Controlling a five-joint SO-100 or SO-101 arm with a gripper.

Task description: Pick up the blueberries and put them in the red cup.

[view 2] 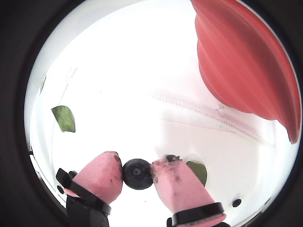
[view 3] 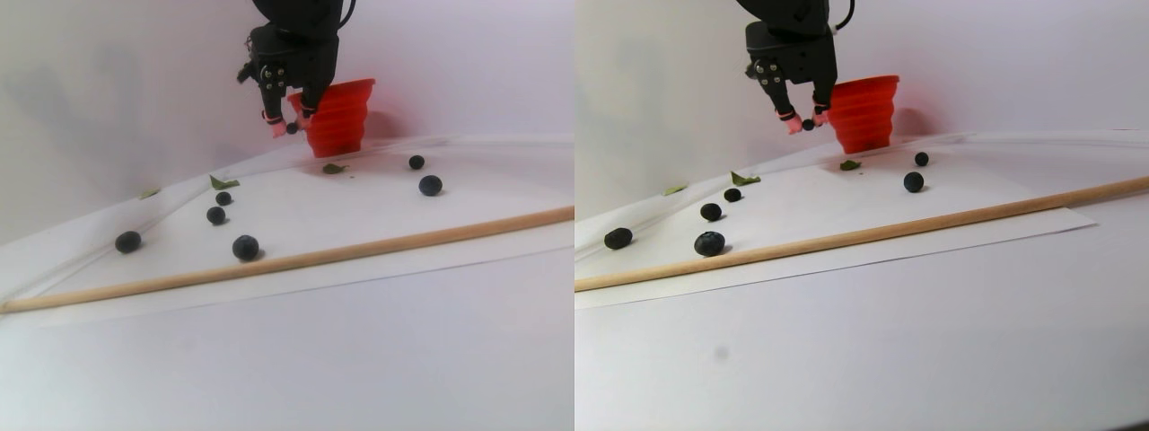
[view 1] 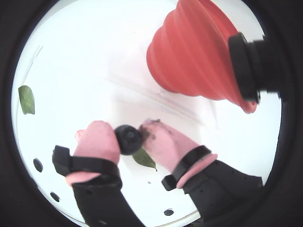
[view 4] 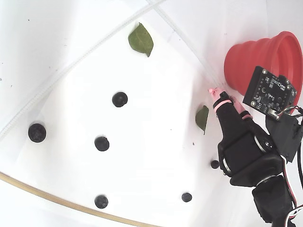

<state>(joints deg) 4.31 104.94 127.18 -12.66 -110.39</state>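
Note:
My gripper (view 1: 129, 138) is shut on one dark blueberry (view 2: 138, 173), pinched between its two pink, juice-stained fingertips (view 2: 102, 172). In the stereo pair view the held berry (view 3: 292, 127) hangs above the table, just left of the red cup (view 3: 339, 117) and below its rim. Both wrist views show the ribbed red cup (view 1: 199, 52) up and to the right of the fingers. Several loose blueberries (view 4: 120, 99) lie scattered on the white sheet. The inside of the cup is hidden.
A long wooden rod (view 3: 287, 260) lies across the sheet's front edge. Green leaves lie on the sheet: one under the gripper (view 1: 144, 158), two farther off (view 4: 141, 40). A circuit board (view 4: 267, 92) on the arm covers part of the cup.

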